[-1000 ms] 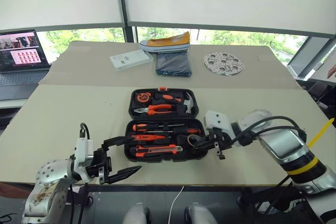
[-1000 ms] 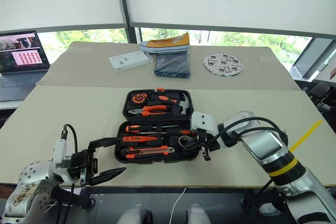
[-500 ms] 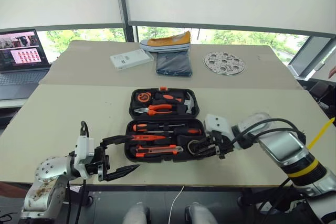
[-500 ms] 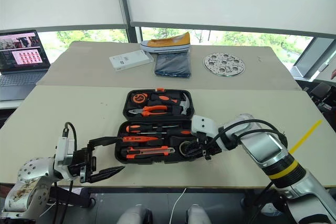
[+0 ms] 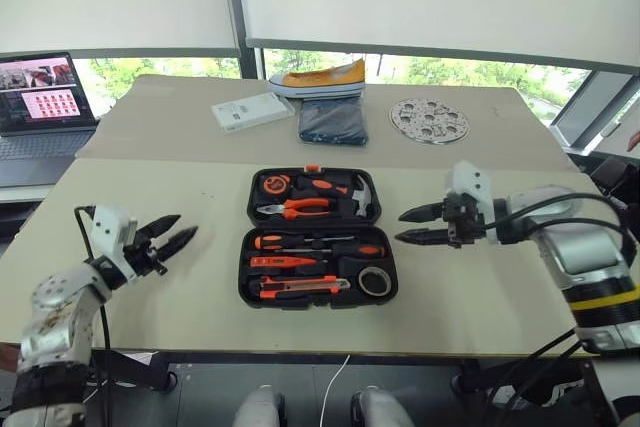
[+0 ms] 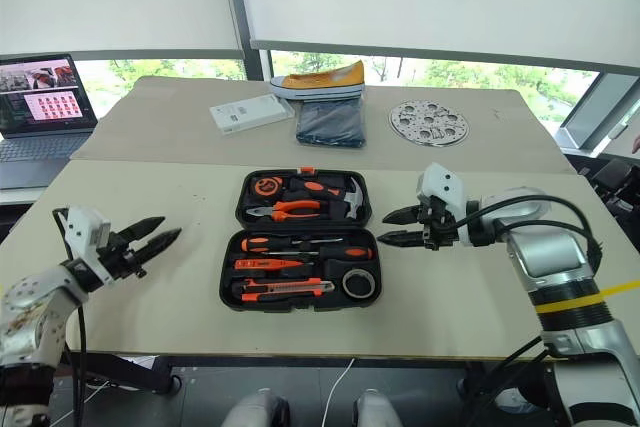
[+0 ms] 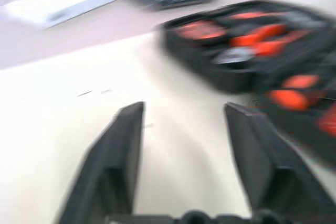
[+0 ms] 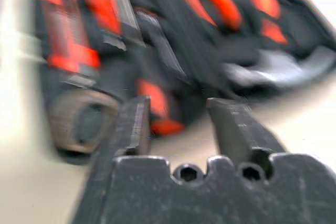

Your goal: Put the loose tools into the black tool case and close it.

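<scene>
The black tool case (image 5: 244,269) lies open in the middle of the table. Its near half holds two black-and-orange screwdrivers (image 5: 315,243), a slim orange screwdriver (image 5: 285,261), the utility knife (image 5: 300,286) and the greyish roll (image 5: 375,282), each in a slot. Orange pliers, a hammer and a tape measure sit in the far half. My left gripper (image 5: 185,226) hovers open and empty left of the case, pointing at it. To the right of the case, my right gripper (image 5: 400,226) is open and empty, pointing left at the case. The roll (image 8: 79,124) shows in the right wrist view.
A laptop (image 5: 40,97) stands at the far left. On the far table are a white box (image 5: 250,112), a dark folded cloth (image 5: 332,122), a yellow shoe (image 5: 315,77) and a perforated metal disc (image 5: 428,120). Bare tabletop flanks the case on both sides.
The right gripper opened, left the roll in its slot and drew back to the right of the case. The left gripper swung out to the left and its fingers came closer together.
</scene>
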`<state>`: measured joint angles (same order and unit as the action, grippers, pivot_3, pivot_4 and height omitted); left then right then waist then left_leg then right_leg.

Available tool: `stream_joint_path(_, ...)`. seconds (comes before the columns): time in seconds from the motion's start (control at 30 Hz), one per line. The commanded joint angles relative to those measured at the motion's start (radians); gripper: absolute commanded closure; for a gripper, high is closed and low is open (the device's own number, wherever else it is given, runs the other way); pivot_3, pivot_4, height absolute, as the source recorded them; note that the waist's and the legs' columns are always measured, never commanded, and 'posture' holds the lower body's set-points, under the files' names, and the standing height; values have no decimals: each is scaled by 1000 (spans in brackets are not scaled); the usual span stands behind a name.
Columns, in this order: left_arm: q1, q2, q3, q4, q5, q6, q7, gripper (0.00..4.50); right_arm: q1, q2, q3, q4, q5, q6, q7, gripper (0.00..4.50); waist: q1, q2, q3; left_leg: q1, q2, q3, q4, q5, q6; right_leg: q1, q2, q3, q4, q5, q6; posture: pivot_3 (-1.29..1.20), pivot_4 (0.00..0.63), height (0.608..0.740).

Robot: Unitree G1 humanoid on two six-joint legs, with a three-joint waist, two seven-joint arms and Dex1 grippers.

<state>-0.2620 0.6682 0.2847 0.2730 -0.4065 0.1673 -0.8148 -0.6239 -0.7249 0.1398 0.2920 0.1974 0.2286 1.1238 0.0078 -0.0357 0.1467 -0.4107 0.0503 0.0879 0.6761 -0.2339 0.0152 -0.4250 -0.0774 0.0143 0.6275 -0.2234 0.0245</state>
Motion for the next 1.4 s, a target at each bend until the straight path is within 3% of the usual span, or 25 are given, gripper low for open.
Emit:
stream_joint_path(0.03, -62, -16, -75, -29, 48, 79, 40, 3820, -62, 49, 0, 147, -83, -190, -80, 3974, -2, 0, 0, 0, 0, 0, 0, 0, 0, 0, 0, 0, 0, 0, 0, 0, 150, 740)
stream_joint_path(0.1, -81, -18, -127, -38, 60, 118, 8, 4468, -86, 85, 18, 235, -119, -263, -89, 4493, -7, 0, 0, -1, -1, 0, 0, 0, 0, 0, 0, 1, 0, 0, 0, 0, 150, 740)
stream_joint_path(0.3, -146, -60, -205, -27, 74, 162, -16, 4468, -120, 179, 46, 350, -151, -350, -77, 4493, -21, 0, 0, -1, 0, 0, -3, 0, -1, -1, 0, 0, 0, 0, 0, 0, 150, 740)
stream_joint_path(0.47, -176, -83, -262, 3, 100, 74, -122, 4468, -106, 205, 43, 329, -132, -380, -3, 4493, -21, 0, 1, -1, -1, 0, -2, 0, -1, -1, 0, 0, 1, 0, 0, 0, 150, 740)
stream_joint_path(0.8, -154, -119, -346, -67, 115, 95, -197, 4468, 96, 123, -6, 49, -75, -238, 41, 4493, -5, 1, 1, -3, -1, -1, -2, -2, -1, 0, -1, 0, -1, 0, 1, 0, 150, 740)
stream_joint_path(1.0, -123, -134, -333, -155, 105, 196, -148, 4468, 140, 86, -90, 75, -64, -283, -25, 4493, 5, 0, 1, -3, -2, -2, 1, -2, -1, 1, -1, 0, 0, 0, 2, 0, 150, 740)
stream_joint_path(1.03, -112, -127, -324, -176, 100, 211, -146, 3972, 143, 71, -105, 84, -59, -281, -23, 4500, 5, 1, 1, -3, -2, -2, 1, -2, -1, 1, 0, 0, 0, 0, 2, 0, 150, 740)
stream_joint_path(1.07, -102, -118, -313, -194, 96, 227, -144, 3783, 148, 57, -116, 84, -53, -265, -17, 4500, 5, 0, 1, -2, -2, -2, 1, -2, -1, 1, -1, 0, 0, 0, 2, 0, 150, 740)
stream_joint_path(1.1, -92, -106, -292, -211, 82, 256, -142, 3406, 159, 39, -127, 71, -43, -246, -1, 3919, 5, 1, 1, -2, -2, -2, 1, -2, -1, 1, -1, 0, 0, 0, 2, 0, 150, 740)
stream_joint_path(1.2, -62, -49, -214, -245, 25, 356, -150, 2308, 196, -17, -160, 18, -11, -200, 26, 3046, 3, 0, 1, -2, -2, -2, 1, -2, -1, 1, 0, 0, 0, 0, 2, 0, 150, 740)
stream_joint_path(1.3, -41, 53, -154, -247, -28, 518, -164, 1190, 227, -60, -212, -77, 71, -44, 33, 2013, -8, 0, 1, -3, -1, -3, 0, -2, -1, 0, 0, 0, 1, -1, 1, 0, 150, 740)
stream_joint_path(1.4, -93, 134, -113, -218, -110, 719, -187, 16, 200, -81, -260, -194, 188, 230, -7, 920, -19, 0, 1, 0, 0, -3, 0, -2, -1, 0, 1, 0, 3, -1, 0, 0, 150, 740)
